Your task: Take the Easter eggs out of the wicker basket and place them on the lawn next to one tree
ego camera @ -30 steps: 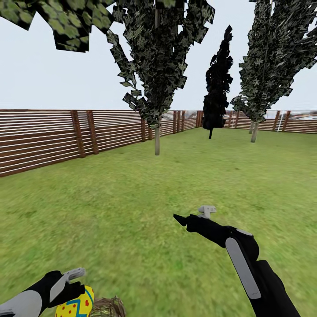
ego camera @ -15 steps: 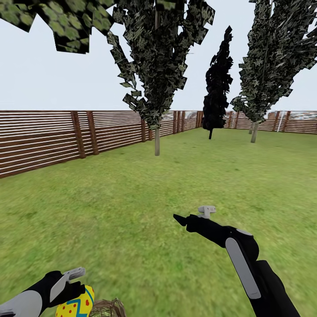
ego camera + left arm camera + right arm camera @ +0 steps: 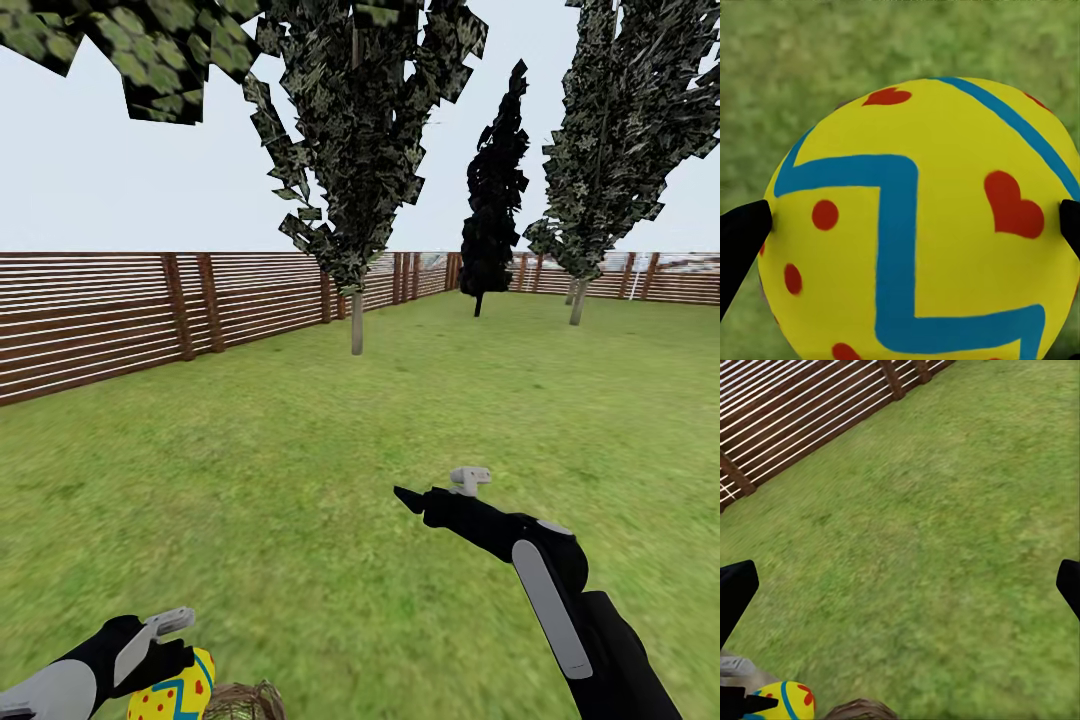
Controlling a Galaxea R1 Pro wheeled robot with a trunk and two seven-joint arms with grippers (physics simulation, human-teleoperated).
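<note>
The left pincer [image 3: 172, 655] is clamped on one egg [image 3: 919, 217], its two dark fingertips [image 3: 741, 232] pressing the shell on opposite sides at about the widest part, with lawn [image 3: 300, 470] blurred behind it in the left wrist view. In the head view the egg [image 3: 175, 688] sits just below that pincer's dark fingers, and the rim of the basket [image 3: 245, 702] peeks up right beside the egg, on its side toward the right arm. The right pincer [image 3: 440, 490] hangs well ahead of the left one, over bare grass, its jaws apart and holding nothing; its wrist view looks down on the lawn, with the fence [image 3: 810, 412] far off. The egg looks hard, smooth and rounded, probably light, so it would likely slip or roll if pinched off-centre; the grip across the broad middle seems the safest, and a gentle set-down on the grass should keep it from rolling away. Counted: one egg visible, so the other two cannot be located from here; one basket, its inside hidden; two thin-trunked trees [image 3: 357, 320], one black conifer [image 3: 492, 200], and a corner of blocky green leaves [image 3: 130, 50] overhead, whose trunk is out of sight. I judge the egg is just lifted clear and must next be carried to a tree.
</note>
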